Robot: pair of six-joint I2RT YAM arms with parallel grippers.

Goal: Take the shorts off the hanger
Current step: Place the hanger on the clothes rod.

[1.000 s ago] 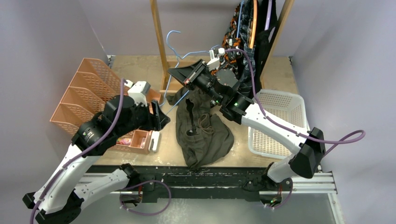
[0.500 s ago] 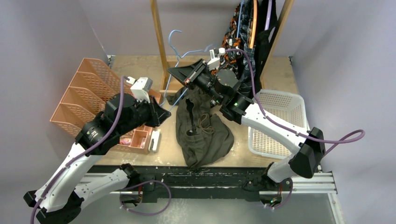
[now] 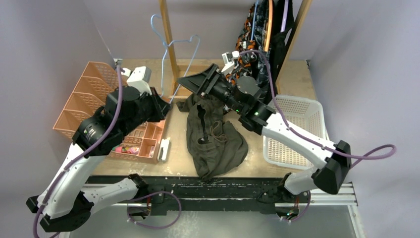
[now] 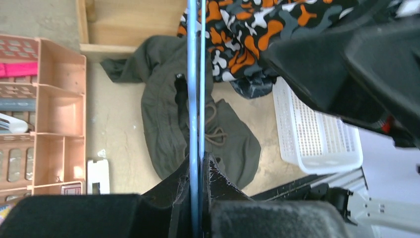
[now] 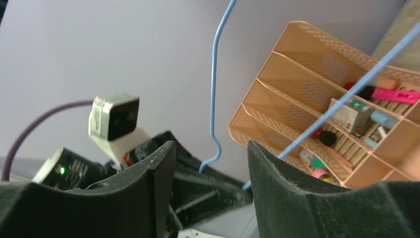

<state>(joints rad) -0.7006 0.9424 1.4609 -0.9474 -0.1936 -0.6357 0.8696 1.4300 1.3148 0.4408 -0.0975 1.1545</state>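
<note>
- The left gripper is clamped tight on the blue wire hanger. The wire runs straight out ahead of its fingers.
- In the top view the hanger stands up and away from the left gripper, hook uppermost. It looks bare, with no cloth on it.
- The right gripper is released, its jaws apart with nothing between them. The hanger wire passes beyond its fingertips, not inside them.
- The olive green shorts lie flat on the table, free of the hanger. They sit below the right gripper and ahead and to the right of the left one.
- Their long axis runs from under the right gripper back toward the arm bases, roughly in line with the wire in the left wrist view.
- This pair looks done, so I judge the next pair is the target.
- The orange-black-white camouflage shorts hang on the rack just behind and to the right of the right gripper. They are well apart from the left one.
- The right arm is clearly the nearer, and its hand is free. The left has the bare hanger to put aside first.
</note>
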